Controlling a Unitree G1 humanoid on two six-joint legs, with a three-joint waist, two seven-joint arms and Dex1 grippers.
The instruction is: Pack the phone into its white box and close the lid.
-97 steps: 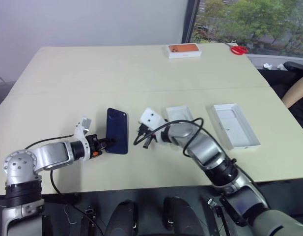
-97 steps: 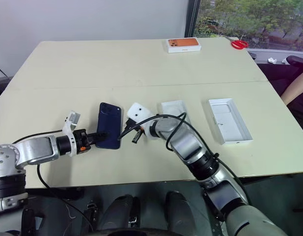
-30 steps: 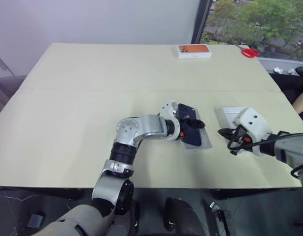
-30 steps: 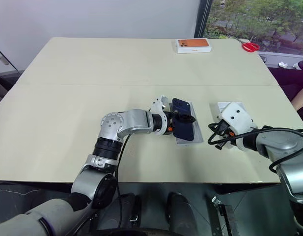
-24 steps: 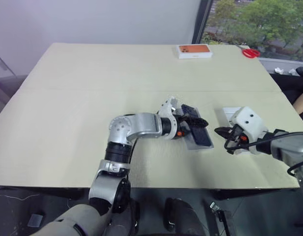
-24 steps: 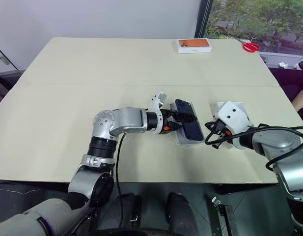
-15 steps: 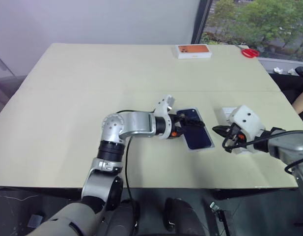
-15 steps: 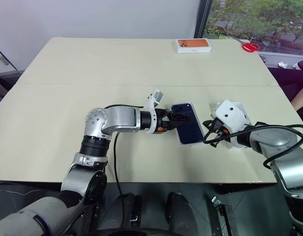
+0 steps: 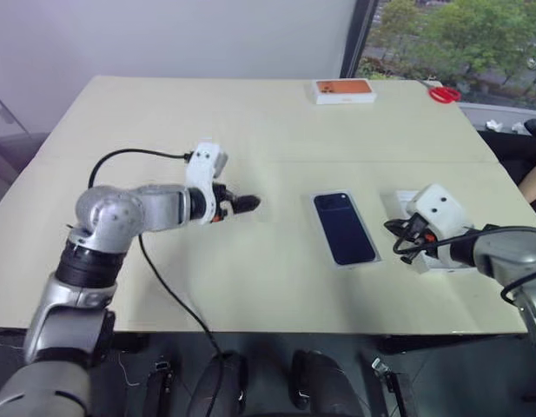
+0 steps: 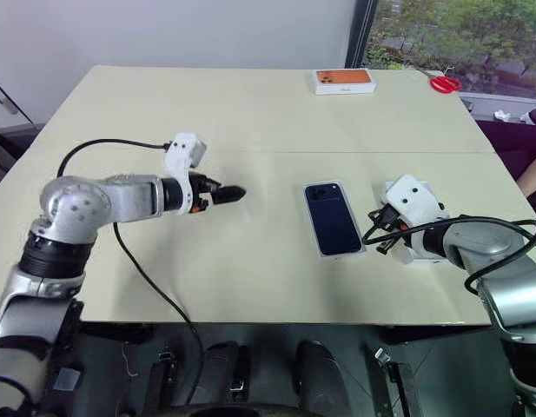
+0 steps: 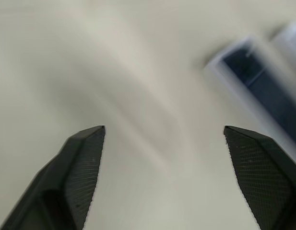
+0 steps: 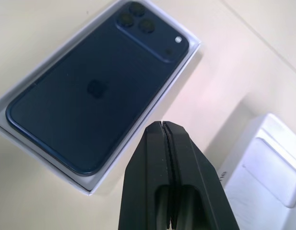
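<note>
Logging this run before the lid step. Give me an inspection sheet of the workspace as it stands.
Surface: beige table, seam across.
Job's things: phone lies back up in the white box; lid off, beside it.
Clutter: orange-topped box and red scissors at far edge.
Grippers: left gripper open, empty, apart from the phone; right gripper shut, empty, above the lid.
Cables: black cable on left arm.
Surroundings: window, trees.

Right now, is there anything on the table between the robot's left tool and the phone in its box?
No. In the left eye view, only bare table lies between the left tool and the phone, which rests camera-side up in the white box.
</note>
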